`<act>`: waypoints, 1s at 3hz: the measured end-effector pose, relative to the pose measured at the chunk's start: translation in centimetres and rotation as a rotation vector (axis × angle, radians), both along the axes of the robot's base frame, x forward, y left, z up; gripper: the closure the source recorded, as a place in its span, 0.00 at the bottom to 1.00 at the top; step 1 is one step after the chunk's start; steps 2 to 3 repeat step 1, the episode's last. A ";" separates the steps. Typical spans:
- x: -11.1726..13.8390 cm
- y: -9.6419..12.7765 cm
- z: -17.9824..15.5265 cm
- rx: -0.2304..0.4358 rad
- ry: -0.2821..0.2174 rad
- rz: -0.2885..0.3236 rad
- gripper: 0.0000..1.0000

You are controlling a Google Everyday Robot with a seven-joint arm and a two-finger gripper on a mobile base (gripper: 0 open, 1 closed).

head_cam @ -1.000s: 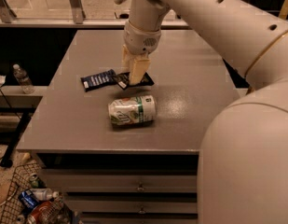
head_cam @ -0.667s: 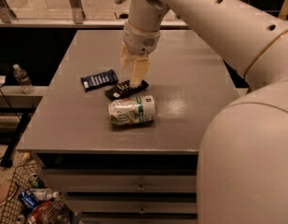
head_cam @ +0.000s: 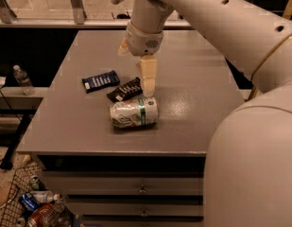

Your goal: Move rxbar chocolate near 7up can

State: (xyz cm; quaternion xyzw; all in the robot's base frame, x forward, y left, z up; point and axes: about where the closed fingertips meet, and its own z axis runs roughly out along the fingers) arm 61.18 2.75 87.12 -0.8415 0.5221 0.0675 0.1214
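Note:
The rxbar chocolate (head_cam: 124,90), a small black wrapper with pale lettering, lies flat on the grey table (head_cam: 193,103). Its lower end nearly touches the 7up can (head_cam: 134,112), a white-and-green can lying on its side just in front of it. My gripper (head_cam: 146,84) hangs from the white arm just right of the bar, its pale fingers (head_cam: 148,74) pointing down over the can's top edge. The gripper is open and holds nothing.
A dark blue bar wrapper (head_cam: 100,81) lies left of the rxbar. The table's front edge is close below the can. A water bottle (head_cam: 22,78) stands on a shelf at the left. A wire basket (head_cam: 27,207) with trash is on the floor.
The gripper carried the rxbar chocolate down and left to the can, set it on the table and let go. The can and the blue wrapper have not moved.

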 end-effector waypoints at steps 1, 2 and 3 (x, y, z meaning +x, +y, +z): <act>-0.8 -1.5 1.0 0.016 -0.030 -0.021 0.00; -0.8 -1.5 1.0 0.016 -0.030 -0.021 0.00; -0.8 -1.5 1.0 0.016 -0.030 -0.021 0.00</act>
